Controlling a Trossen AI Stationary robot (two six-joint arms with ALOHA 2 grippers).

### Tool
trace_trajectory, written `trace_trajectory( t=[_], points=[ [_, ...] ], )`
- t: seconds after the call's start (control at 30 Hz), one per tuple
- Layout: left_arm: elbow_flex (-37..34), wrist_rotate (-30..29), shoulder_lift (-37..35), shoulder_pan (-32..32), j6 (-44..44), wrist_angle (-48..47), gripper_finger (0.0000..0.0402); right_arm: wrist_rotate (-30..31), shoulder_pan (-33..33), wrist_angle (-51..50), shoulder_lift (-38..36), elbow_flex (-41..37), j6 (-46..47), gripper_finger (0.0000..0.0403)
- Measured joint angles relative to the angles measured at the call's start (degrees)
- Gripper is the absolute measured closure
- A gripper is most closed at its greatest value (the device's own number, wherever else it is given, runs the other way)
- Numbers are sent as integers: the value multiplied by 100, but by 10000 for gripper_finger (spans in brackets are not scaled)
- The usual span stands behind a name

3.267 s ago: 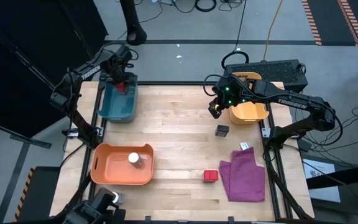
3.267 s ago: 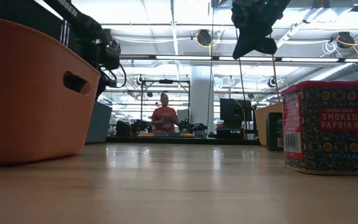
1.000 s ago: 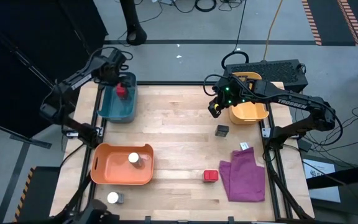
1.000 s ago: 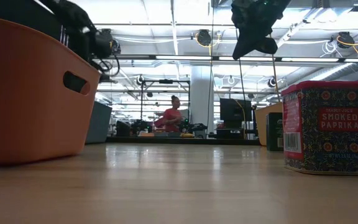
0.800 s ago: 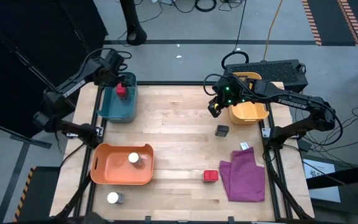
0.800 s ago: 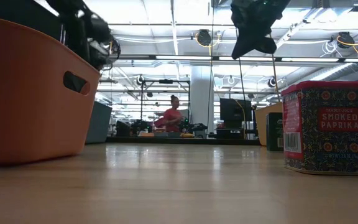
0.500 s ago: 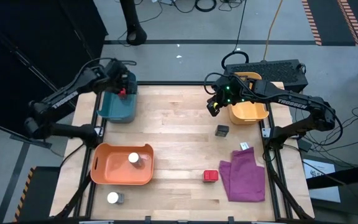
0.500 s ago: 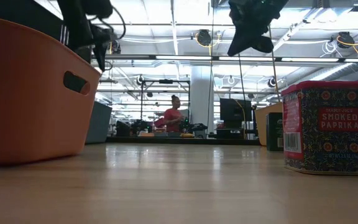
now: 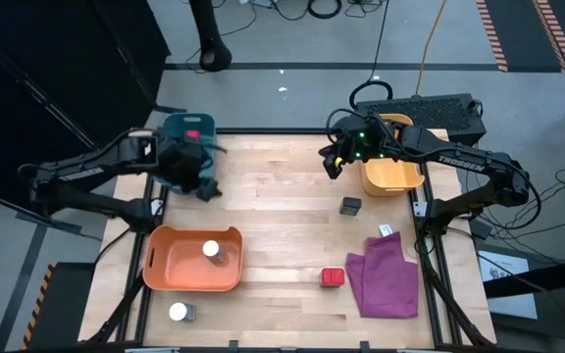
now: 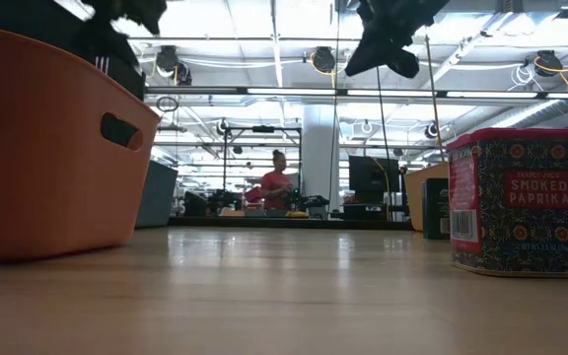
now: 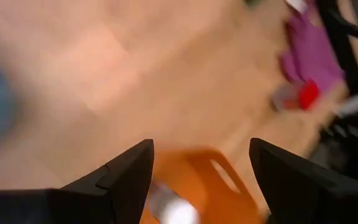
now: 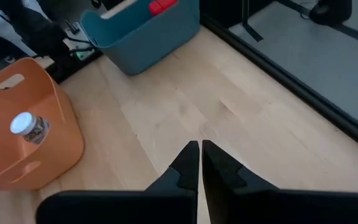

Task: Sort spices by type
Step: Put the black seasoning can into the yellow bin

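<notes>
My left gripper (image 9: pixel 201 179) hangs open and empty over the table, just near of the teal bin (image 9: pixel 177 126), which holds a red box (image 9: pixel 192 135). The orange bin (image 9: pixel 170 265) holds a clear jar with a white lid (image 9: pixel 210 249). Another jar (image 9: pixel 178 312) stands on the table by the front left corner. A dark grey box (image 9: pixel 350 205) and a red box (image 9: pixel 333 277) stand on the bare wood. My right gripper (image 9: pixel 330 163) hovers shut beside the yellow bin (image 9: pixel 392 175). In the left wrist view the orange bin (image 11: pixel 199 179) lies between my open fingers.
A purple cloth (image 9: pixel 385 276) lies at the right front, beside the red box. In the low view the red paprika tin (image 10: pixel 526 202) stands close on the right and the orange bin's wall (image 10: pixel 47 148) fills the left. Bare wood lies across the table's middle.
My left gripper has swung away from above the teal bin toward the table's near edge and slightly right, rising and rolling as it went, still open and empty. The red box stays in the teal bin. My right gripper has tipped up a little in place.
</notes>
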Motion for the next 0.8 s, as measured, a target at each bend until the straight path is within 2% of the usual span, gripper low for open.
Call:
trace_trajectory(
  t=[0.17, 0.33, 0.47, 0.57, 0.7, 0.8],
  points=[
    [0, 659, -13, -821, -1480, -1, 132, -2, -31, -7, 0, 0, -33, 403],
    [0, 767, -11, -1645, -2316, 0, 132, 3, -51, -10, 0, 0, -117, 403],
    [0, 1133, -11, -2201, -2996, 6, 132, 2, -87, -12, 0, 0, -165, 403],
    [0, 1290, -11, -2533, -3202, 79, 132, 4, -111, -12, 0, 0, -256, 403],
    [0, 1294, -11, -2668, -3188, 288, 132, -74, -109, -32, 0, 0, -438, 403],
    [0, 1062, -11, -2629, -2973, 483, 132, -699, -64, 28, -23, 0, -459, 403]
  ],
)
